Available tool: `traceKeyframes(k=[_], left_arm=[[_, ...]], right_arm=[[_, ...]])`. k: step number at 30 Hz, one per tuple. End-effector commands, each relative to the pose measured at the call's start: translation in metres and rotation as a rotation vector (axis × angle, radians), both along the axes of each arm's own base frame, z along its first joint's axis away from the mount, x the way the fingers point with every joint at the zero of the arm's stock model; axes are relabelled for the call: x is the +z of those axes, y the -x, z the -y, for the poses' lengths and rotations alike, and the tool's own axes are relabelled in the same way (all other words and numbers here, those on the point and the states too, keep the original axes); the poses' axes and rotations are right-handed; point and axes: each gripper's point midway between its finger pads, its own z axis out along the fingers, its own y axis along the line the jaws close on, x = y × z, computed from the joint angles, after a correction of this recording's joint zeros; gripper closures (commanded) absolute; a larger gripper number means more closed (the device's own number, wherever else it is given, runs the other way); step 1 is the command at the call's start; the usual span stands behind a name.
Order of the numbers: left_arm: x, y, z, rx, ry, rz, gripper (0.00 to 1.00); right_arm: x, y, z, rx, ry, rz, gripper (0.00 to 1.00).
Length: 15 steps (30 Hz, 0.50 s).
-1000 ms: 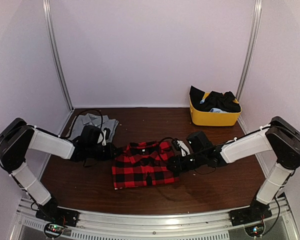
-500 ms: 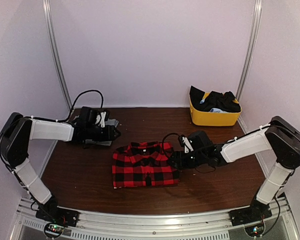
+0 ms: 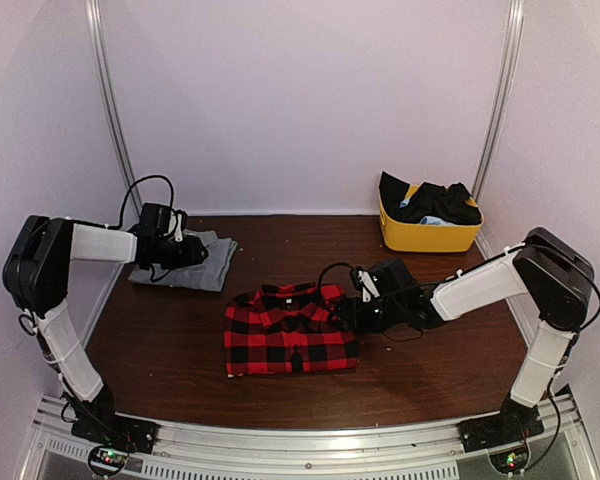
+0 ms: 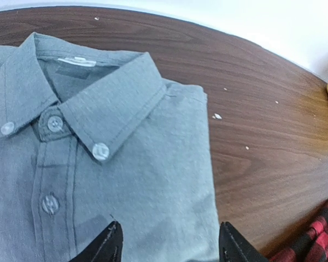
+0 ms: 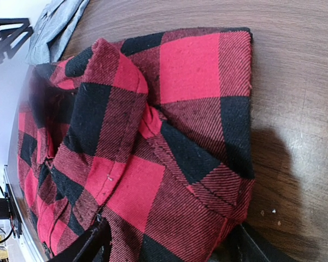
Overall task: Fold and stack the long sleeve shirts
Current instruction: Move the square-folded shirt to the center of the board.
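Brown table [image 3: 430, 385] | red checked shirt [image 3: 290, 335] folded | grey shirt [image 3: 208, 270] folded, lying apart | stacking not done yet | left hand [image 4: 168, 243] and right hand [image 5: 169, 245] spread wide, hold nothing

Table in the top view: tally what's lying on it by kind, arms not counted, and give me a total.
Folded shirts: 2, the red-and-black check shirt and the grey shirt
Yellow bin: 1, dark clothes inside not counted
Total: 3
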Motion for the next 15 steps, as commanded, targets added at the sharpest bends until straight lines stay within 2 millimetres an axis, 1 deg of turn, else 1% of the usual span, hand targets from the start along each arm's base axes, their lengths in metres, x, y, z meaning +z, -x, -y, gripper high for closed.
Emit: traceKeyframes(k=[1,4,7,8,9,10,15], left_arm=[[-0.02,-0.031,-0.013,0.022,-0.019,-0.003,0.39],[-0.035,-0.033,-0.02,0.042,-0.012,-0.022,0.39],[-0.043,-0.024,-0.018,0.037,0.008,-0.034,0.4],[-0.046,-0.017,-0.018,0.042,0.018,-0.042,0.4],[-0.045,-0.011,-0.018,0.045,0.038,-0.039,0.41],[-0.053,0.002,-0.018,0.049,0.053,-0.052,0.41],[-0.064,0.051,-0.013,0.091,0.185,-0.089,0.44]], right_arm=[[-0.001,0.006,0.003,0.008,-0.025,-0.003,0.26],[-0.003,0.011,0.006,0.012,-0.023,-0.01,0.26],[-0.002,0.014,0.01,0.007,-0.019,-0.007,0.26],[-0.002,0.015,0.011,0.005,-0.017,-0.006,0.26],[-0.002,0.015,0.012,0.005,-0.015,-0.004,0.25],[-0.001,0.015,0.013,0.004,-0.017,-0.001,0.25],[0.002,0.015,0.013,0.006,-0.014,0.001,0.22]])
